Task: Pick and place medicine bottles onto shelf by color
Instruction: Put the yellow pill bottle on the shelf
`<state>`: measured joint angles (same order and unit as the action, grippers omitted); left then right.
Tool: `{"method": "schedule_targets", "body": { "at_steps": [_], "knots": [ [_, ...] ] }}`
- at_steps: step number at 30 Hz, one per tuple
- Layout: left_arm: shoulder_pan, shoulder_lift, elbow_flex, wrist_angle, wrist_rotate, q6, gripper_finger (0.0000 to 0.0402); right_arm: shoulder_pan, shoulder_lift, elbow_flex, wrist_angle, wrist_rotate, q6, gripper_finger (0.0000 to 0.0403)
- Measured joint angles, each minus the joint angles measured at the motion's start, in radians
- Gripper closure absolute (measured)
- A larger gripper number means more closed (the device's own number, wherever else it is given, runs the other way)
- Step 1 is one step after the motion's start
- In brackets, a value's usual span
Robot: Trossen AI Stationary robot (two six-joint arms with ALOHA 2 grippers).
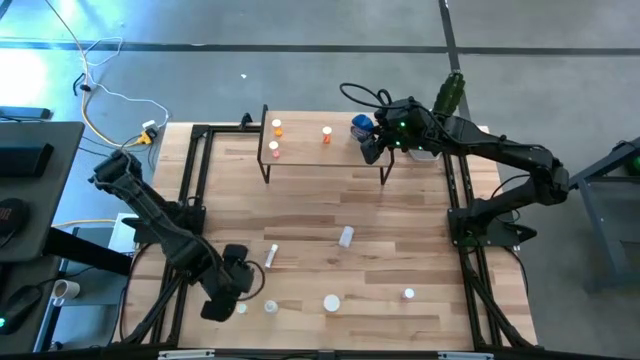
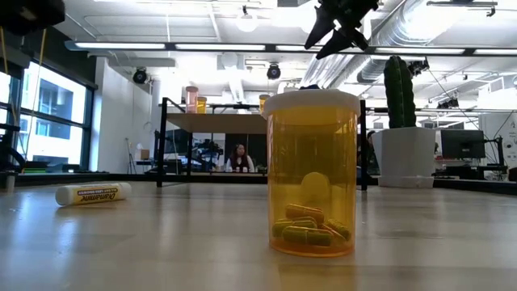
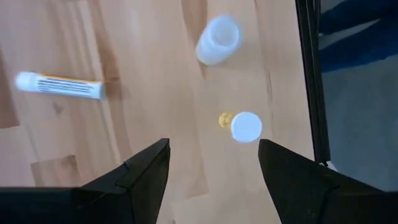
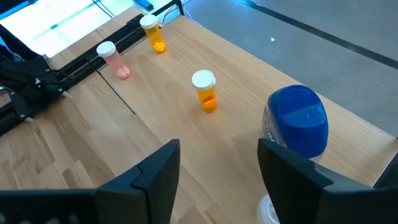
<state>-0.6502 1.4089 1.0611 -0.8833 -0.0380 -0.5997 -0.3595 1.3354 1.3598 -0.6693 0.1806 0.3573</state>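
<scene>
**Five bottles on the shelf, both grippers empty**

Five medicine bottles stand upright on the shelf (image 1: 325, 155): an orange bottle (image 4: 153, 35) and a pink bottle (image 4: 115, 60) near its left end, another orange bottle with a white cap (image 4: 204, 91) toward the middle, and the large blue bottle (image 4: 297, 120) at the right end with a clear one beside it. The middle orange one holds a small amount at its bottom; what fills the others is hard to make out.

The right gripper (image 1: 375, 148) hangs above the right part of the shelf with its jaws apart and nothing between them. In its wrist view the blue bottle sits just beyond one finger (image 4: 292, 177), off to the side of the gap, and the middle orange bottle lies ahead of the gap.

On the table's near part, more bottles wait. A white-capped orange bottle (image 2: 312, 174) stands upright close to the low camera, with several yellow-green capsules lying at its bottom. A white labelled tube (image 2: 93, 194) lies on its side. A pale bottle (image 1: 346, 236) lies near the table's middle, and a small one (image 1: 408, 294) stands toward the right.

The left gripper (image 1: 235, 290) hovers over the near left part of the table, jaws wide and empty. Ahead of them are a small yellow bottle with a white cap (image 3: 242, 125) and a white bottle (image 3: 218, 40), both clear of the fingers.

A potted cactus (image 2: 401, 121) stands at the table's far right.
</scene>
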Motion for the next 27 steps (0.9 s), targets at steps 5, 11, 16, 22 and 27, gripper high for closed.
{"method": "schedule_targets", "body": {
  "at_steps": [5,11,16,22,27],
  "knots": [
    [-0.031,0.054,0.000,0.028,0.000,-0.048,0.0168,0.000,0.000,0.000,-0.002,0.000,-0.003,0.0197],
    [-0.063,0.119,0.000,0.069,0.003,-0.081,0.0168,0.000,0.000,0.000,-0.020,0.000,-0.003,0.0196],
    [-0.084,0.158,0.000,0.087,0.003,-0.097,0.0168,0.000,0.000,0.000,-0.047,0.000,-0.003,0.0197],
    [-0.097,0.188,0.000,0.131,-0.001,-0.115,0.0168,0.000,0.000,0.000,-0.057,0.000,-0.003,0.0197],
    [-0.098,0.236,0.001,0.152,-0.001,-0.124,0.0168,0.000,0.000,0.000,-0.060,0.000,-0.003,0.0197]
  ]
}}
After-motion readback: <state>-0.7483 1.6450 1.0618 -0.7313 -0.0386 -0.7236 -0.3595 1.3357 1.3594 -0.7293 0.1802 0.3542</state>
